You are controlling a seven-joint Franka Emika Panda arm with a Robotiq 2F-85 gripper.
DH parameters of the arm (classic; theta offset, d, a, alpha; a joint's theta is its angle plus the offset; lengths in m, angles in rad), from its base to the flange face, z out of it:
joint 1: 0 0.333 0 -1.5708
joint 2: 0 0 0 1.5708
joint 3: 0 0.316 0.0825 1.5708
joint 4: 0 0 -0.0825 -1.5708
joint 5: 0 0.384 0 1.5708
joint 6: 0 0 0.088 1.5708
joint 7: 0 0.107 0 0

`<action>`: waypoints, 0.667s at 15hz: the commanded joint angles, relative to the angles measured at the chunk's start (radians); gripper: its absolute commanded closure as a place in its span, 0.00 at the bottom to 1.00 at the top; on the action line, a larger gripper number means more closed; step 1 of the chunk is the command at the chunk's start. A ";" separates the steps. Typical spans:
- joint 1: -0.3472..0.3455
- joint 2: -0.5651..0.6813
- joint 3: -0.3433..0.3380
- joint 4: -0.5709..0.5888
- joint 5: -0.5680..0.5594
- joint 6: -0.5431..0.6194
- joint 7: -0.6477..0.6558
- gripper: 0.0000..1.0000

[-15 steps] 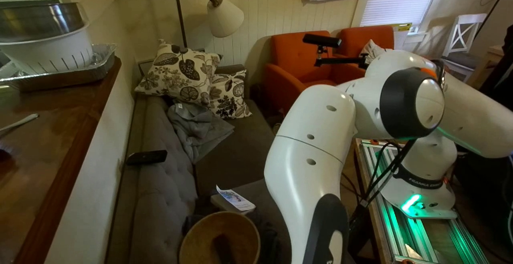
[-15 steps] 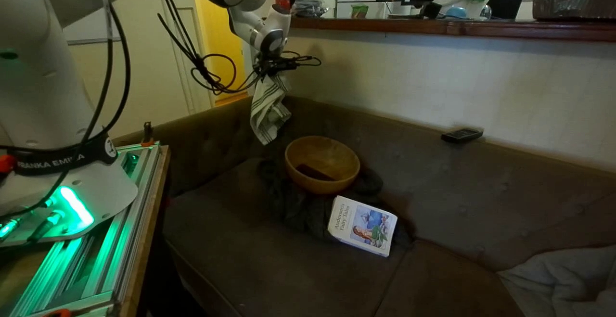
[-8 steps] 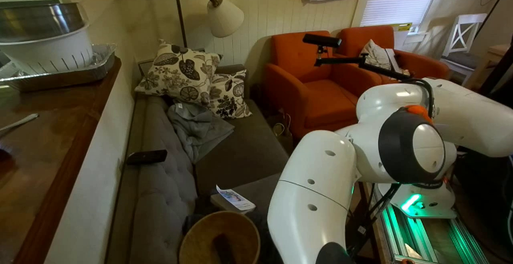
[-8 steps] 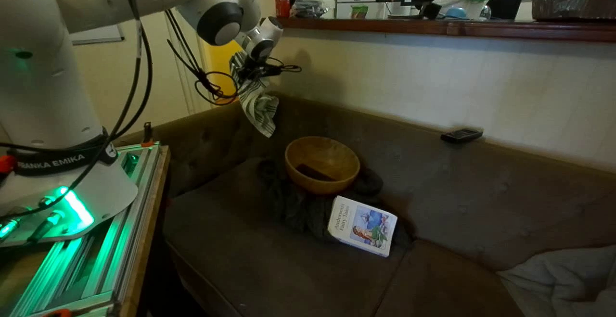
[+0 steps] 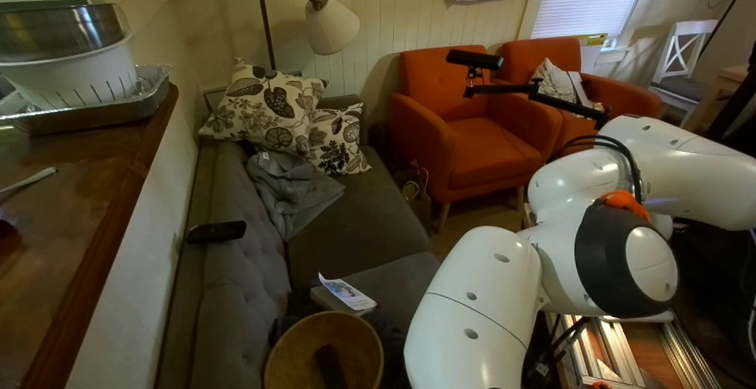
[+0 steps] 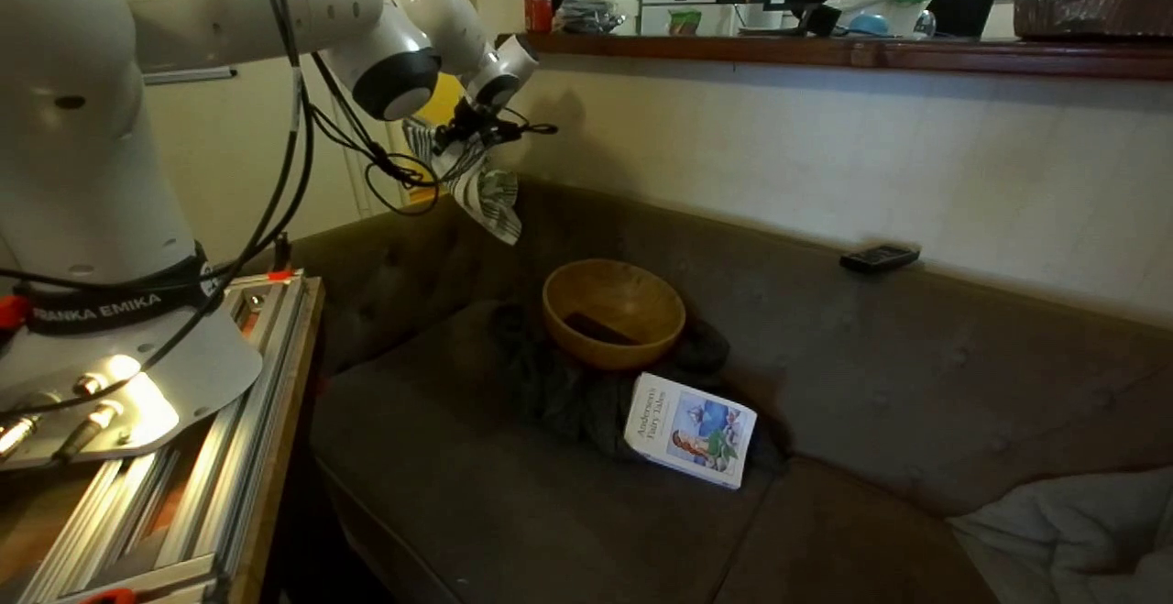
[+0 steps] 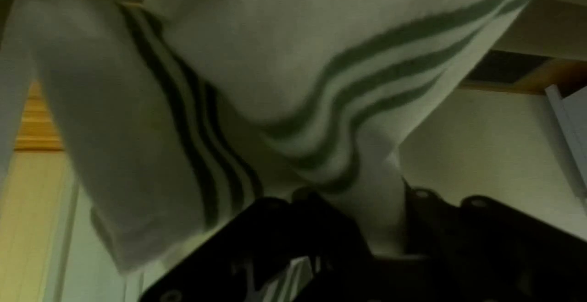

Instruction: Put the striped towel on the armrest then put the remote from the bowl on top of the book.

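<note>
gripping the striped towel (image 7: 284,54), well off the sofa seat (image 6: 476,476)
the gripper (image 7: 371,219) is closed on bunched cloth, with only folds between its fingers (image 7: 458,233); that pinch shows up close in the wrist view. in an exterior view some towel pokes out toward nine o'clock and the rest hangs toward half past five, in front of the armrest (image 6: 376,260); whether they touch, i cannot tell. there the bowl (image 6: 641,300) sits near five o'clock from the gripper, and the book (image 6: 692,430) lies near five o'clock from the bowl, its fairy-tales title readable. both exterior views show the dark remote (image 6: 597,329) inside the bowl. only an exterior view takes in flowered pillows (image 5: 269,105) and orange armchairs (image 5: 437,82), at twelve and one o'clock from the bowl.
</note>
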 commanded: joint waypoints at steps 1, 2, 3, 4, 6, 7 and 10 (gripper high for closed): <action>0.067 -0.036 -0.128 0.097 0.072 -0.140 0.056 0.40; 0.081 -0.058 -0.183 0.112 0.071 -0.194 0.089 0.32; 0.100 -0.075 -0.237 0.135 0.063 -0.230 0.116 0.26; 0.087 -0.084 -0.219 0.120 -0.017 -0.225 0.161 0.17; 0.101 -0.115 -0.273 0.127 -0.049 -0.198 0.226 0.03; 0.103 -0.132 -0.292 0.122 -0.059 -0.181 0.273 0.01; 0.113 -0.171 -0.347 0.105 -0.087 -0.163 0.418 0.00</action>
